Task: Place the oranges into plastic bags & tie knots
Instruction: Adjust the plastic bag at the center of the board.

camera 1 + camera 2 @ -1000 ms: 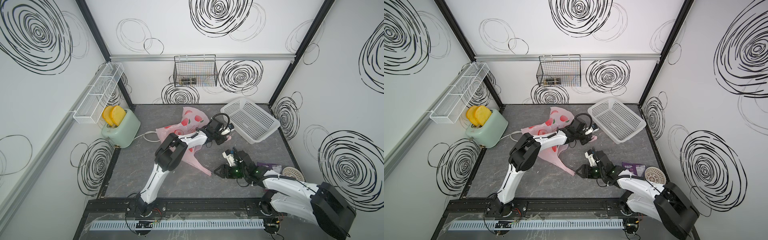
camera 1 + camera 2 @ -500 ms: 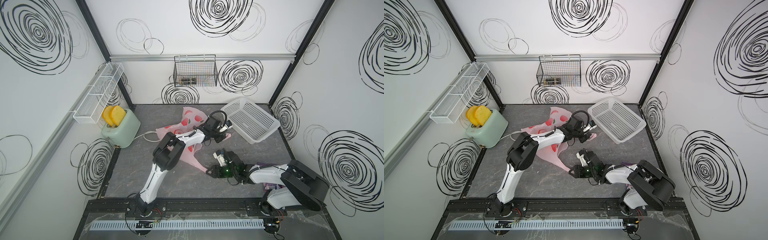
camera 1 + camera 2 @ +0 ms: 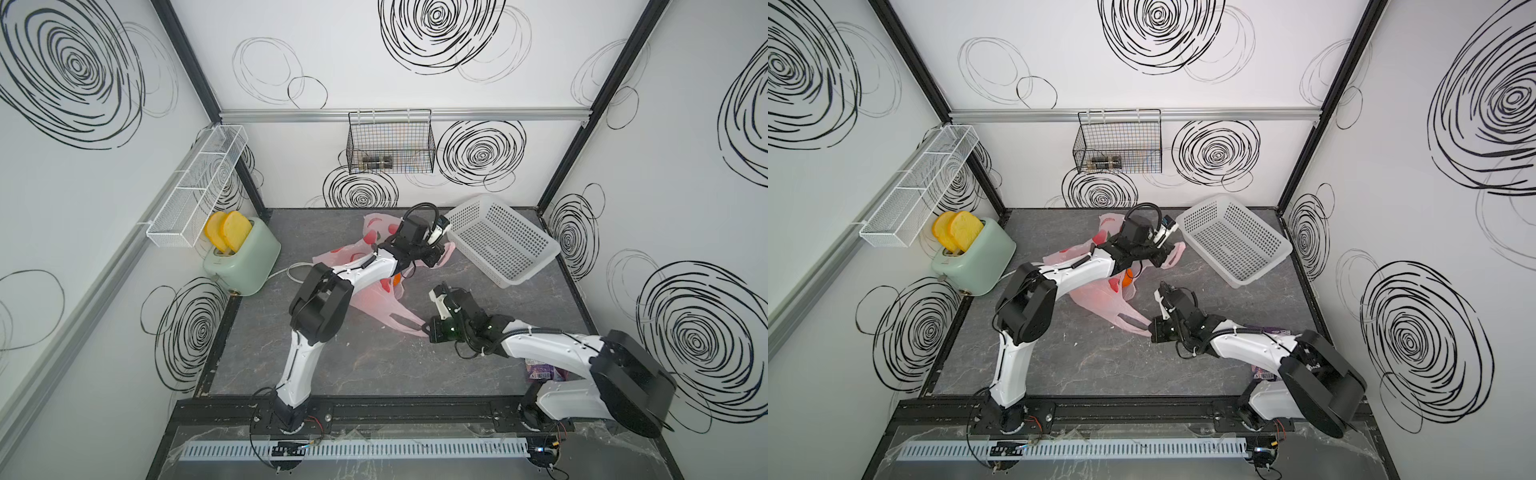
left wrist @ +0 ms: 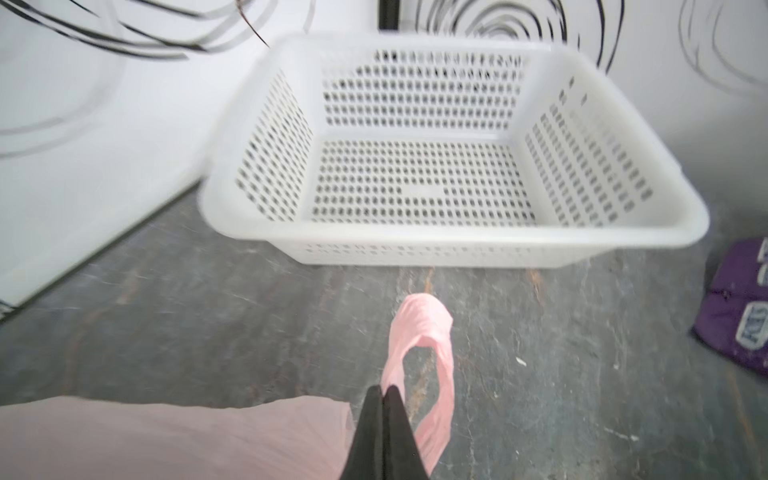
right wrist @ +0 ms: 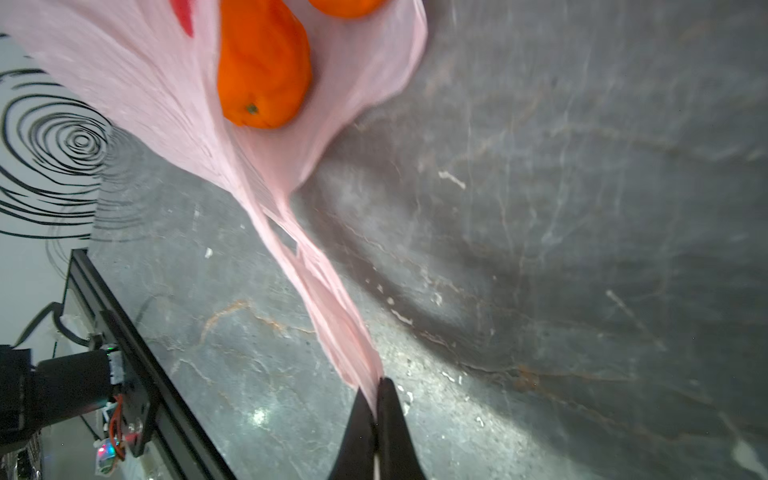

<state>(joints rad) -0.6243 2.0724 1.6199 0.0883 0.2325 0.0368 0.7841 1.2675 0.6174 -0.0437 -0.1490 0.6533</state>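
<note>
R jaws just clamped bag handle (image 5: 332, 324), L jaws pinch 2nd handle (image 4: 422, 320)

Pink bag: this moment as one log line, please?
left gripper shut on loop handle | right gripper shut on second handle | oranges in pink bag | no knot yet

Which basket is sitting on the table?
The white plastic basket; the black wire basket and the white wire rack both hang up high.

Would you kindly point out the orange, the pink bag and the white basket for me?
orange (image 5: 264, 70): right wrist view, middle of its peel.
pink bag (image 5: 145, 75): right wrist view, its flat side panel.
white basket (image 4: 457, 237): left wrist view, its near rim.
</note>
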